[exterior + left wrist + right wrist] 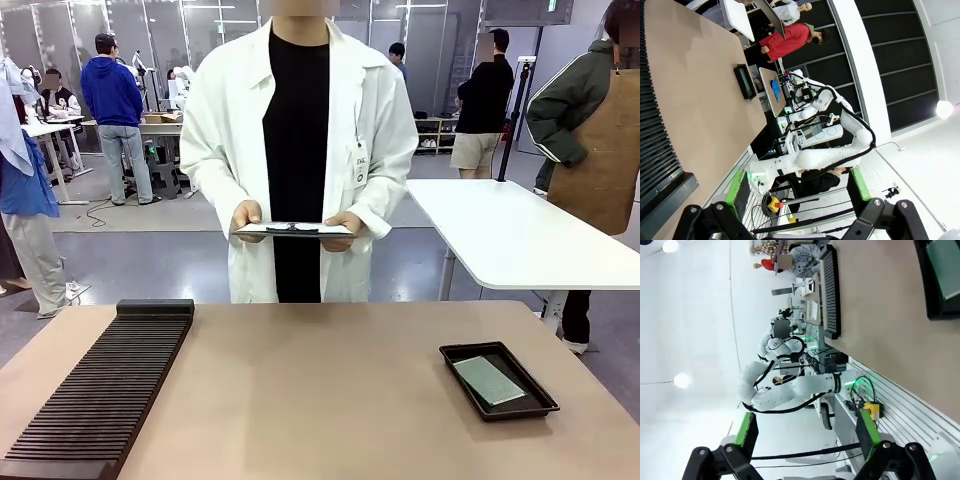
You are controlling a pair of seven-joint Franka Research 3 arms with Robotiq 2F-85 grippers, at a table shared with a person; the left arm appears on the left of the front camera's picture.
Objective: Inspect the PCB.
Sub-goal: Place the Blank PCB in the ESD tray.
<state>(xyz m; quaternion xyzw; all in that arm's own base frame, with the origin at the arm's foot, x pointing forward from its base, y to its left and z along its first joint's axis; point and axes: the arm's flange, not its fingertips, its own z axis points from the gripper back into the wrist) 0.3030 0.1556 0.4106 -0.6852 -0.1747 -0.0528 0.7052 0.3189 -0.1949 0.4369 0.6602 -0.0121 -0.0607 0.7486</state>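
**PCB waits in its tray, both grippers wide apart**

While the person in the white lab coat (300,150) stands at the far edge holding a dark clipboard (293,230) level in both hands, the tan table (300,400) lies quiet. On the robot's right, a shallow black tray (497,380) sits near the table edge, and the green PCB (489,380) lies flat inside it, angled along the tray's length. Over on the left, a long black slotted rack (105,390) runs from near edge to far edge, well apart from the tray. The left gripper (797,200) hangs off the table with its green-padded fingers spread, nothing between them. The right gripper (805,435) likewise has its fingers spread and bare. Behind, a white table (510,235) stands on a grey floor, with people about the workshop.
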